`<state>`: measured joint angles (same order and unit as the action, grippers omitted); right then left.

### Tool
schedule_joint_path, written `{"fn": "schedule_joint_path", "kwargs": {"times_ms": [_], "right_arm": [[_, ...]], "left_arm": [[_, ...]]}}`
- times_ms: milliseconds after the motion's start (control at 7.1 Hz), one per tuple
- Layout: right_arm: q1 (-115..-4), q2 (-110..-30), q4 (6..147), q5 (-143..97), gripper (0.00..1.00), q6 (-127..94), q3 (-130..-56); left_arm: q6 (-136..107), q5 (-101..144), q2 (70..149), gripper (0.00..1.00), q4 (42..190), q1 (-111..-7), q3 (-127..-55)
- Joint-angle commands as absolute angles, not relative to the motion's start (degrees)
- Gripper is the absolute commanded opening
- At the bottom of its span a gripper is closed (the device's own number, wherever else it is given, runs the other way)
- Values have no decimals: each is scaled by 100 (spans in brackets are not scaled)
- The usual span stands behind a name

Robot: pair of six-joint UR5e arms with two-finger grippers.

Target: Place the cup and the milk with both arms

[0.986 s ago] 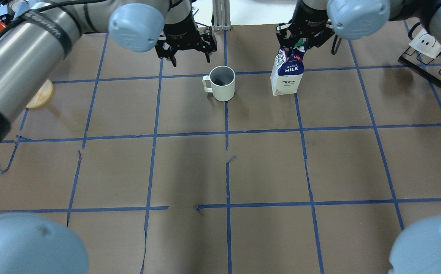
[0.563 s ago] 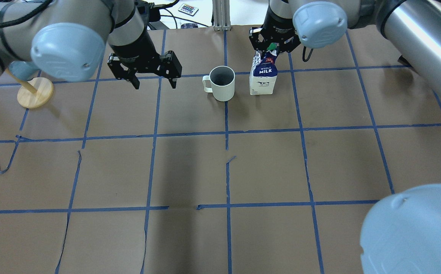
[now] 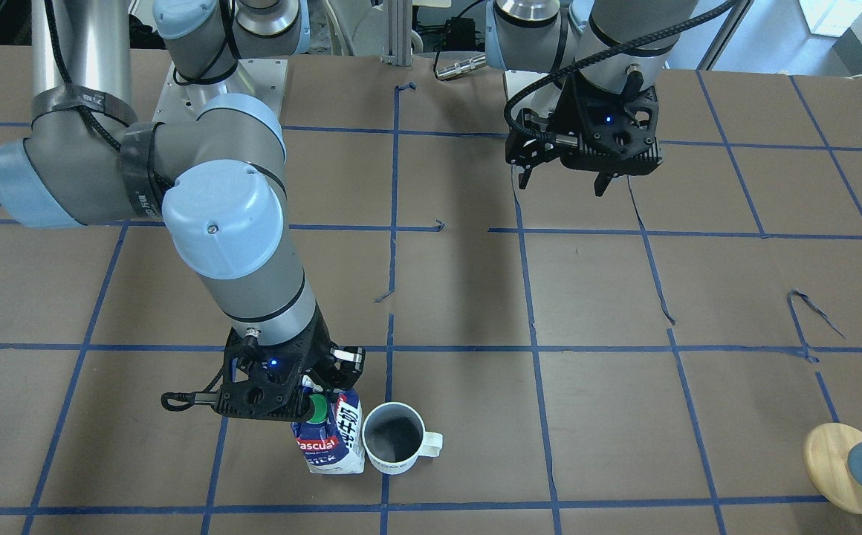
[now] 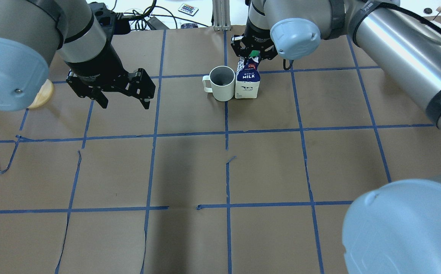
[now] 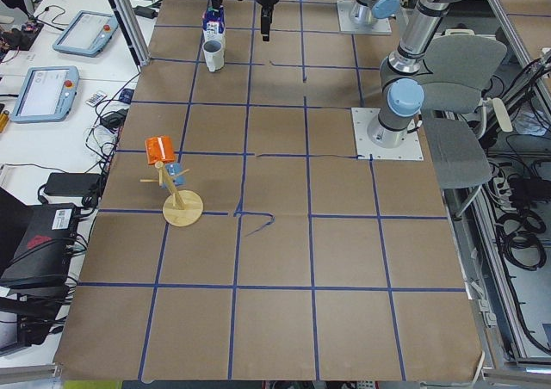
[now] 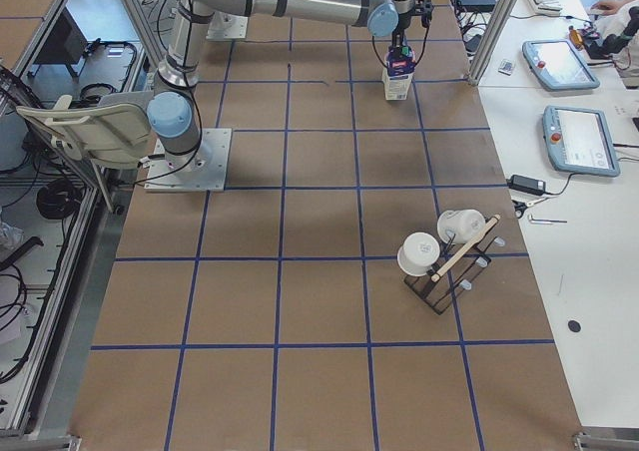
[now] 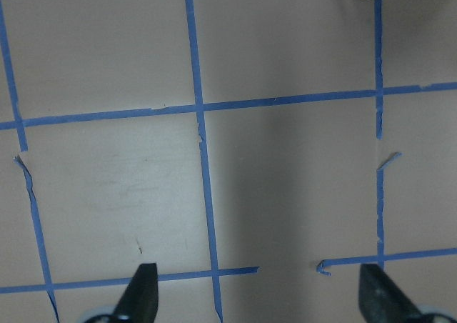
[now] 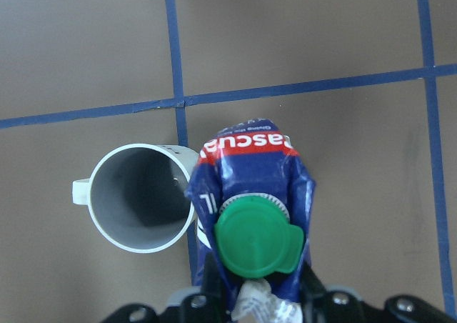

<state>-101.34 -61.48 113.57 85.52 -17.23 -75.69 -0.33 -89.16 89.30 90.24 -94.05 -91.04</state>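
Observation:
The white cup [image 4: 222,83] stands upright at the far middle of the table, handle to the view's left. It also shows in the front view [image 3: 394,440] and the right wrist view [image 8: 139,198]. The milk [image 4: 247,82] stands right beside it, touching or nearly touching its wall, green cap up [image 8: 253,241]. My right gripper [image 4: 254,53] is shut on the carton's top ridge [image 3: 327,438]. My left gripper [image 4: 125,103] is open and empty, hovering above the paper well left of the cup. The left wrist view [image 7: 260,294] shows only its two fingertips, taped paper and, at the top right edge, bits of the cup and the milk.
A round wooden disc with a blue cap [image 4: 42,95] sits at the far left, partly behind my left arm, and shows in the front view [image 3: 840,467]. A rack with white cups [image 6: 444,256] stands near the right end. Blue tape grids the brown paper [image 4: 228,171].
My right gripper has carried the milk leftward until it stands against the cup. My left gripper has moved left and back toward the robot, away from the cup, still open.

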Motion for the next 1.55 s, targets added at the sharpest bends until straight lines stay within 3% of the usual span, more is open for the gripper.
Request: {"fn": "schedule_joint_path", "kwargs": {"times_ms": [0,423,563,1127,1408], "right_arm": [[-10169,-6135,11364,8552,37,-1714,-7585],[-10160,-6108,11443,8640,94,-1643,-7568],[-10160,-6126,11609,8648,100,-1626,-7480],[-9741,-6344,10382,9259,100,-585,-6618],[-9047,-7629,9554,8950,100,479,-7622]], "left_arm": [[-26,-8903,9044,100,9246,-9352,-8737],[-26,-8886,9035,100,9229,-9334,-8754],[-26,-8886,9035,100,9229,-9334,-8754],[-18,-8868,9018,100,9220,-9238,-8754],[-18,-8877,9009,100,9220,-9229,-8754]]}}
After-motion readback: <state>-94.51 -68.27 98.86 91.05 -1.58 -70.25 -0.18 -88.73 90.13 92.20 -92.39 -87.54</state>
